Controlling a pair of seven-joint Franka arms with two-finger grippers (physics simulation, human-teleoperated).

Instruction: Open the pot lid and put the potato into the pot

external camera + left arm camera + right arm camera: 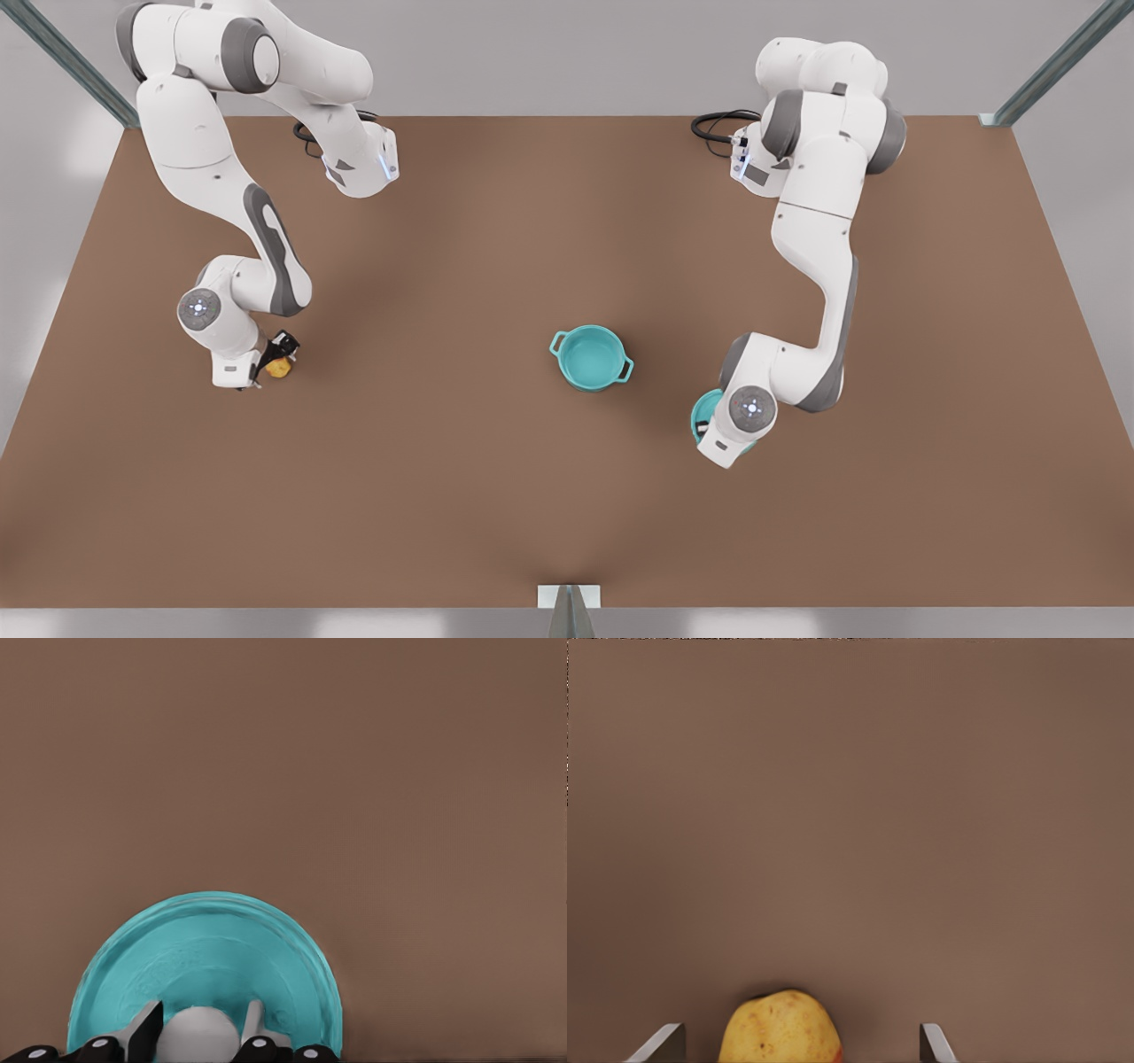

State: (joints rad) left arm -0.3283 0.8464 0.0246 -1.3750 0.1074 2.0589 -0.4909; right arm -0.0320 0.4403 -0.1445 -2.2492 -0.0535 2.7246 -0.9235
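The round teal pot (592,357) is left uncovered mid-table, well apart from both arms. Its flat teal pot lid (205,970) is clamped at the white knob by the left gripper (202,1036). The small yellow-orange potato (780,1028) is straddled by the right gripper (800,1043), jaws apart.

place: simulated robot test cell, not a home or kitchen
surface (532,496): plain brown slab, uniform, no texture or clutter
walls: flat grey backdrop, metal frame struts (66,62) at the corners
arms: two white Franka arms (213,177) mounted at the far edge, cables (722,124) coiled by the bases
props: one teal pot (591,357), toy-like render
lighting: even, soft shadows, rendered look
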